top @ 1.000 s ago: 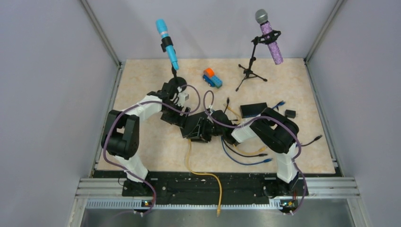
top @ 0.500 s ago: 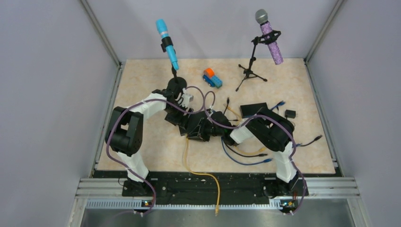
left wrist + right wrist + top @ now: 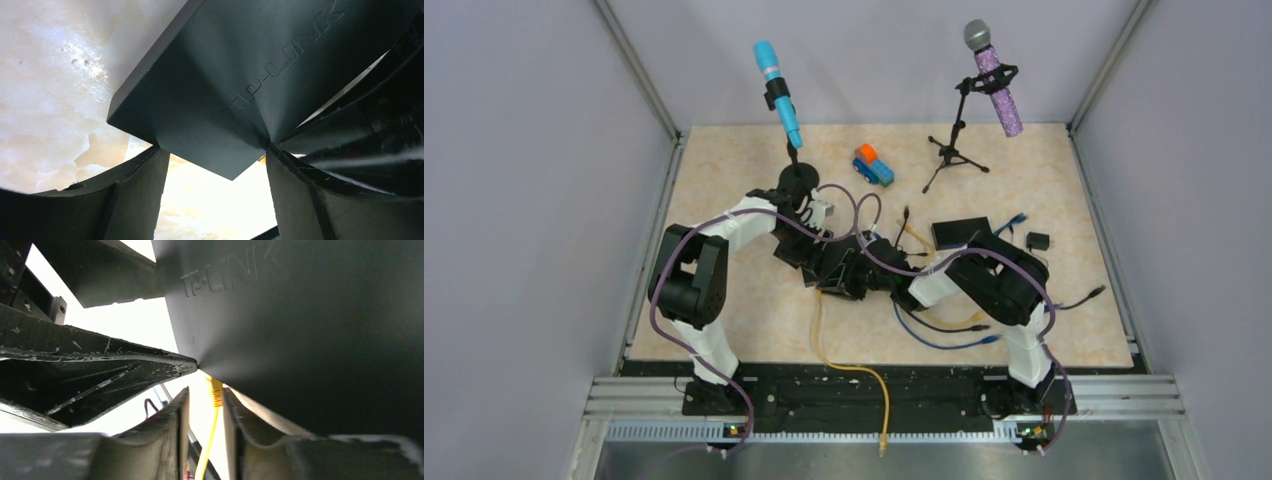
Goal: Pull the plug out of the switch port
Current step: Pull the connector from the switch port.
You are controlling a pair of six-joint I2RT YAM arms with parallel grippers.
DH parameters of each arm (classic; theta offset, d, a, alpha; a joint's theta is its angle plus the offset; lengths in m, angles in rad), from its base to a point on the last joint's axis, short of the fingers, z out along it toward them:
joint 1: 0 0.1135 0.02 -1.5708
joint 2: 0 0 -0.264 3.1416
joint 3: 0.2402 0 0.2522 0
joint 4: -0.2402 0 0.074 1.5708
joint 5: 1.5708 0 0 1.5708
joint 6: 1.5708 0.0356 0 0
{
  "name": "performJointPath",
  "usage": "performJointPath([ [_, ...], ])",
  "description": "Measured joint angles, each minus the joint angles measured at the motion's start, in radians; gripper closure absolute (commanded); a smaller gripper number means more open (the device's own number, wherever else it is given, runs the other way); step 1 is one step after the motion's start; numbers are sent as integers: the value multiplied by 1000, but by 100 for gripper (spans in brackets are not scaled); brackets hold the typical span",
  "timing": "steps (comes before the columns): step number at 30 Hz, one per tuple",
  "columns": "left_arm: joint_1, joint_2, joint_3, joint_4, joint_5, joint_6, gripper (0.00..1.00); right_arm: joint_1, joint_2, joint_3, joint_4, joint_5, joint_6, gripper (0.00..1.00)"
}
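Observation:
The black TP-LINK switch [image 3: 839,268] lies mid-table between my two arms. My left gripper [image 3: 816,262] comes at it from the left. In the left wrist view one corner of the switch [image 3: 225,85] pokes between the fingers, and both fingertips press its edges, but my left gripper [image 3: 212,150] is still wide open and closing. The yellow plug [image 3: 215,392] sits in a port under the switch's [image 3: 310,330] edge. My right gripper [image 3: 205,390] straddles the plug with narrow jaws. The right finger touches it, and a slit of light shows at the left finger. Its yellow cable [image 3: 824,335] trails toward the near edge.
A blue microphone on a stand [image 3: 776,95] and a purple one on a tripod [image 3: 994,80] rise at the back, with a toy truck [image 3: 873,165] between them. A black box [image 3: 961,232], a small adapter [image 3: 1038,240] and loose blue cables [image 3: 944,335] lie to the right.
My left gripper has slid right onto the switch's corner and is closing on it. The right jaws have narrowed around the yellow plug. The switch has barely shifted.

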Motion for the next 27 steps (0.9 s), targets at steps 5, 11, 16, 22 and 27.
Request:
performJointPath([
  [5, 3, 18, 16, -20, 18, -5, 27, 50, -33, -6, -24, 66, 6, 59],
  [11, 7, 25, 24, -32, 26, -8, 28, 110, -33, -5, -39, 135, 38, 66],
  [16, 7, 25, 24, -37, 26, -8, 29, 112, -32, -6, -52, 197, 61, 100],
  [22, 6, 26, 24, -44, 25, -8, 30, 108, -31, -9, -71, 200, 69, 100],
  [27, 6, 26, 24, -44, 21, -20, 30, 104, -37, -7, -85, 170, 43, 100],
])
